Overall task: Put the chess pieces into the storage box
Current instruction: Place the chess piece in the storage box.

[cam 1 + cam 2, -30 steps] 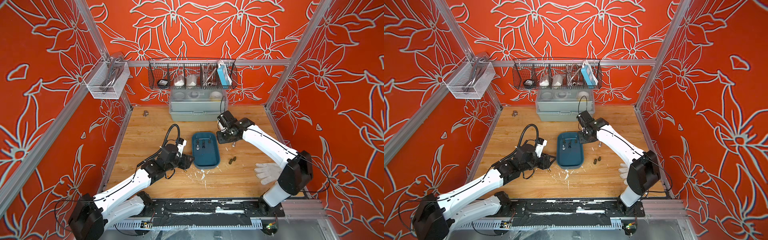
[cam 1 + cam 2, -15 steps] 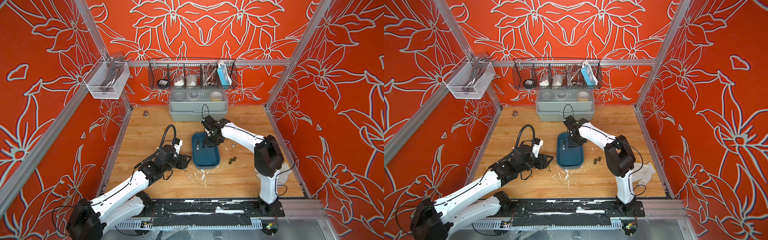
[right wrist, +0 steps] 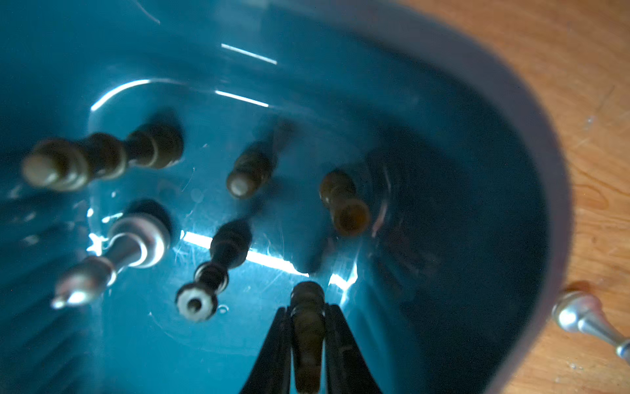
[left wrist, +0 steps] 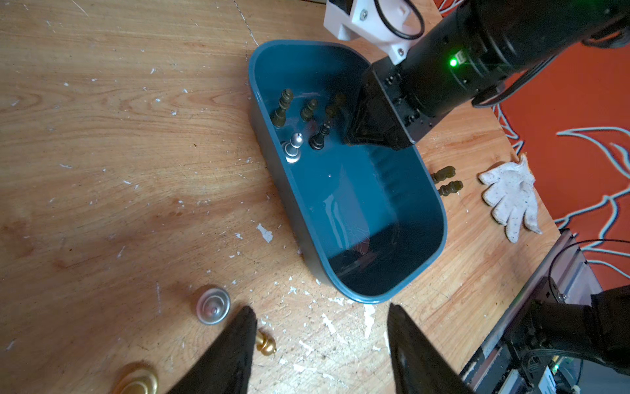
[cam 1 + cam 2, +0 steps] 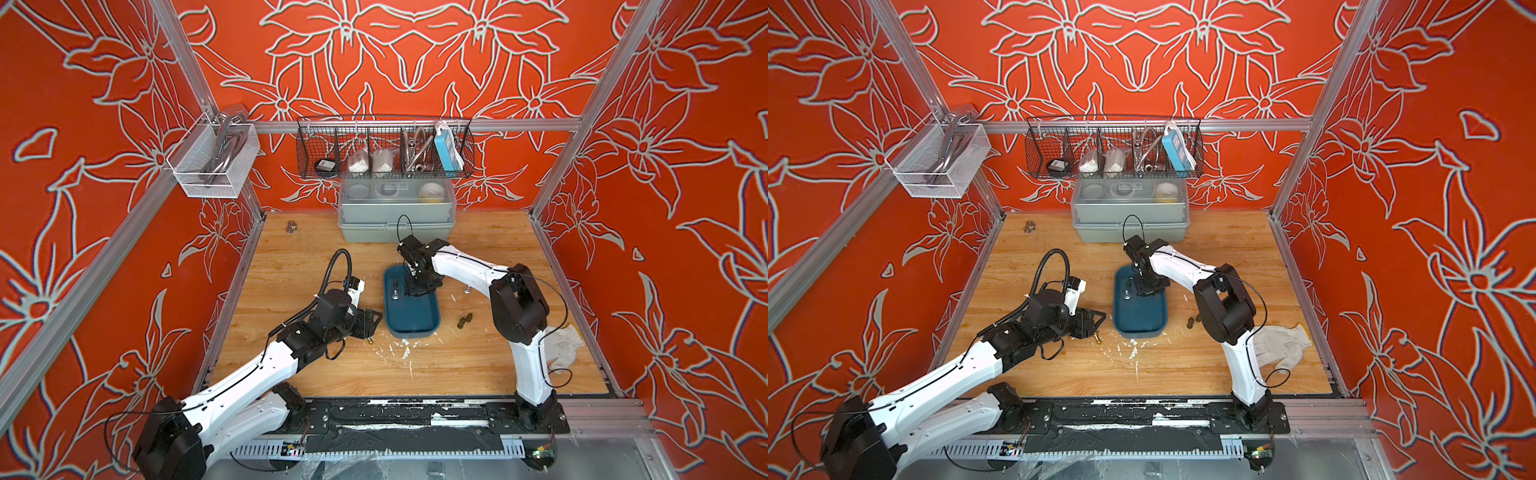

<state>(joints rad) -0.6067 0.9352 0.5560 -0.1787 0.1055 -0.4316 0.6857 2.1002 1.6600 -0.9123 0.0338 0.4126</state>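
Your right end effector [image 3: 306, 312] clamps a dark piece [image 3: 305, 296] low in the storage box [image 3: 477, 102] to seat it upright; your left end effector [image 4: 320, 308] hangs open beside a gold piece [image 4: 266, 344].

Silver piece [image 3: 579, 315] (blurry too) edge-cropped

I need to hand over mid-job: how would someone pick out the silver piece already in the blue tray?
Find the shallow dark teal plastic tray on the wooden tabletop. At its end nearer the grey lidded plastic box stand several small chess pieces. The shiny silver metal piece is by the wall facing the left arm, the only bright one among dark neighbours.
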